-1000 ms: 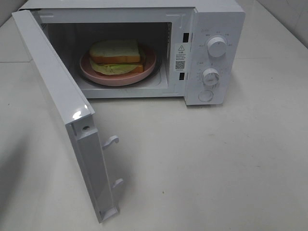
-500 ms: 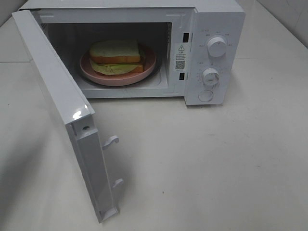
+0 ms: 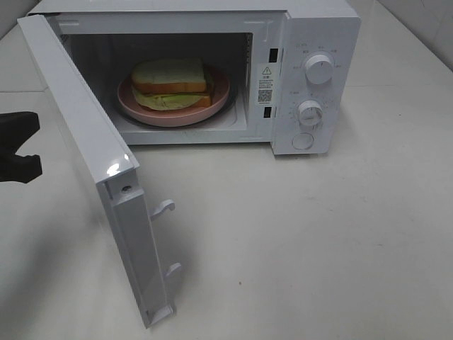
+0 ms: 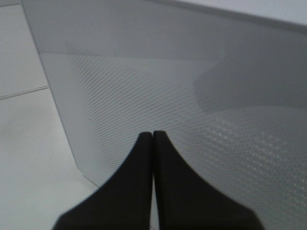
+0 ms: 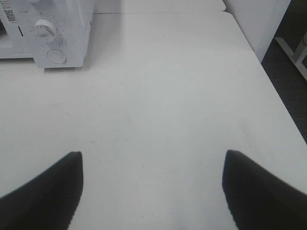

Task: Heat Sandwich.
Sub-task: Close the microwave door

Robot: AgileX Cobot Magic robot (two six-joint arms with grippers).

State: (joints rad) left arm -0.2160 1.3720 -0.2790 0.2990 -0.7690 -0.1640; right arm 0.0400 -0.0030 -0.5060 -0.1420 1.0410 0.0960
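Note:
The sandwich [image 3: 170,83] of pale bread with green filling lies on a round pink plate [image 3: 221,91] inside the white microwave [image 3: 322,32]. The microwave's door [image 3: 85,134] stands swung wide open to the left. At the left edge of the high view, my left gripper [image 3: 14,147] sits just outside that door. Seen from the left wrist, this left gripper [image 4: 153,136] is shut and empty, tips pointing at the door's dotted outer face [image 4: 201,86]. In the right wrist view, my right gripper [image 5: 152,163] hangs open over bare table, empty.
Two knobs [image 3: 319,69] and a round button [image 3: 303,141] sit on the microwave's right panel. The right wrist view shows the microwave's lower corner [image 5: 57,33] and the table's right edge [image 5: 283,110] with floor beyond. Door latch hooks [image 3: 163,207] stick out.
My left gripper has come into the high view at the left edge, beside the open door. Sandwich, plate and door have not moved.

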